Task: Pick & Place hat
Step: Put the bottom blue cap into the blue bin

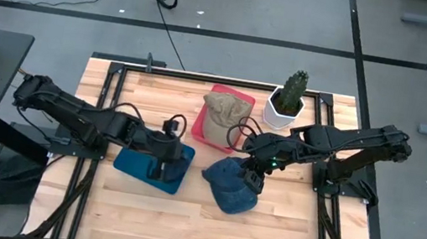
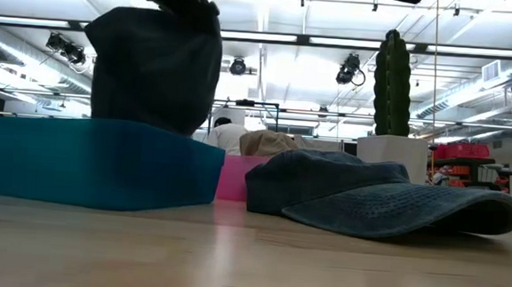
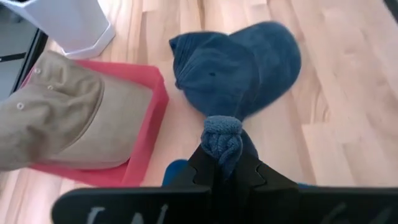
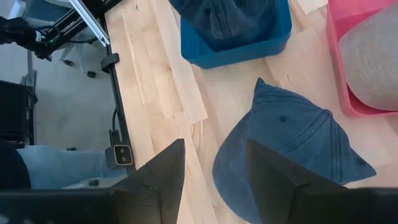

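Observation:
My left gripper is shut on a dark blue hat over the blue tray; the right wrist view shows this hat inside the tray. A second blue hat lies flat on the table, right of the tray. My right gripper is open above this hat and touches nothing. A tan hat rests on the pink tray. My left gripper pinches a bunched fold of the dark blue hat between its two fingers, coming from above and pointing down. The hat hangs below the fingers; its lower end is behind the blue tray's wall, so whether it rests there I cannot tell.
A cactus in a white pot stands at the far side, right of the pink tray. Black frame rails run along the table's edges. Bare wood lies along the near side.

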Motion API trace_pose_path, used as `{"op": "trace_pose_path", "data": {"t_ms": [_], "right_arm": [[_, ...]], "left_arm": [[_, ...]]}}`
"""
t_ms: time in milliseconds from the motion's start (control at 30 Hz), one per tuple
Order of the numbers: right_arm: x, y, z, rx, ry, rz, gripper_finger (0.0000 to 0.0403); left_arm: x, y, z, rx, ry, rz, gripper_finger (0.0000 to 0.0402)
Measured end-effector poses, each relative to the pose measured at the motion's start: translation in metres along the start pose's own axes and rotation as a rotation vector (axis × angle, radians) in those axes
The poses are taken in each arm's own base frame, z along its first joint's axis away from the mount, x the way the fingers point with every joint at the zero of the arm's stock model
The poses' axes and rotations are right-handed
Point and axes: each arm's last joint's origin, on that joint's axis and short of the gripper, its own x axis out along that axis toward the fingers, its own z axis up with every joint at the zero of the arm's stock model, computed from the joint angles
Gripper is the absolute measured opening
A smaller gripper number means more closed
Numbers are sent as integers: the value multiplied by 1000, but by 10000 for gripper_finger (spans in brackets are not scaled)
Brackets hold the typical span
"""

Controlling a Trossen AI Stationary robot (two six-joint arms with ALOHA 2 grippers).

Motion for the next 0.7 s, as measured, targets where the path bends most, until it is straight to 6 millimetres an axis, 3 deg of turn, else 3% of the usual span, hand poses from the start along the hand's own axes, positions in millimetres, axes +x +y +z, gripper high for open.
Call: {"op": "trace_pose_path", "data": {"t_ms": [433,700], "right_arm": [[0,1,1,-11,-10,8,166],[0,1,1,-21,-9,7,166]], "left_arm": [[0,-1,-7,14,74,37,14],[-2,0,-23,-24,224,66,14]]}}
